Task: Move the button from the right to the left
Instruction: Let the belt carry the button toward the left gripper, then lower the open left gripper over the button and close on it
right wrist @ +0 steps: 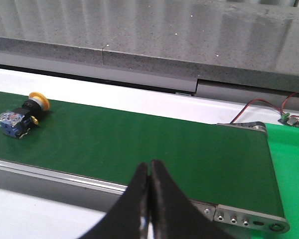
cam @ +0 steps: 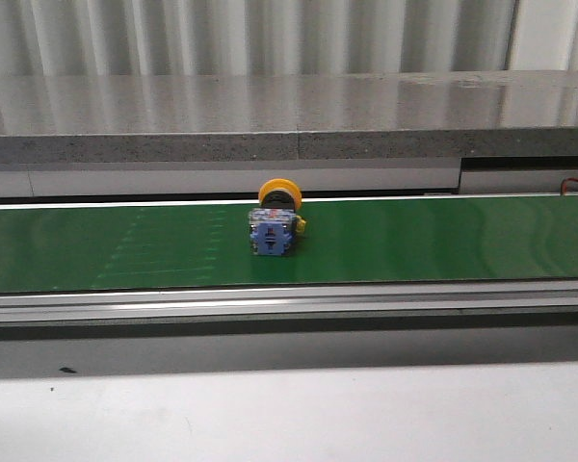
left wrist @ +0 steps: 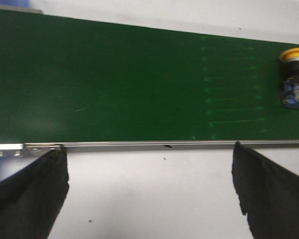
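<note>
Currently: button point(cam: 275, 222) lies on its side mid-belt point(cam: 443, 241), cap facing away | left gripper point(left wrist: 149, 191) spread wide, empty, near belt edge | right gripper point(right wrist: 149, 199) pressed together, empty | advice: left should straddle the black collar, then close squarely.
</note>
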Action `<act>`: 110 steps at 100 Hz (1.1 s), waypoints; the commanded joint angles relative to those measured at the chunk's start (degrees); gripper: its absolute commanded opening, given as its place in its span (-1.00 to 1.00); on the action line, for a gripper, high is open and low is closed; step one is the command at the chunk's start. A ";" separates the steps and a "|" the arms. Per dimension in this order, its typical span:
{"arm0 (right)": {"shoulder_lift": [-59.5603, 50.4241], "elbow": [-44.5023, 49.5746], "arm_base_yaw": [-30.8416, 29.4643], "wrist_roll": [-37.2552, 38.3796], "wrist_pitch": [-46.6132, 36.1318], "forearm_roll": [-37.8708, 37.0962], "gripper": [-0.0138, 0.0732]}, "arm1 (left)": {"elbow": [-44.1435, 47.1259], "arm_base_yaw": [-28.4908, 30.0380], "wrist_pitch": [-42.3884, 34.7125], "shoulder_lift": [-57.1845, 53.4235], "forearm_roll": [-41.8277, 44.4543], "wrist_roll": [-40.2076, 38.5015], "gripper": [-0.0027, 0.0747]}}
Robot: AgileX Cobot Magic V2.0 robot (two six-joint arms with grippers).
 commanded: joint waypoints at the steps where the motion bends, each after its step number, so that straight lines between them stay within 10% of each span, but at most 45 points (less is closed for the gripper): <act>1: 0.46 -1.60 0.02 -0.59 -4.57 -0.08 -0.84 | -4.72 -1.55 -0.62 4.22 -5.17 1.42 0.71; 56: 0.46 -1.60 0.02 -0.59 -4.57 -0.08 -0.84 | -27.45 -20.33 6.79 30.85 5.91 -13.49 0.69; 110: 0.46 -1.60 0.02 -0.59 -4.57 -0.08 -0.84 | -46.35 -25.97 21.25 47.94 17.18 -25.34 0.69</act>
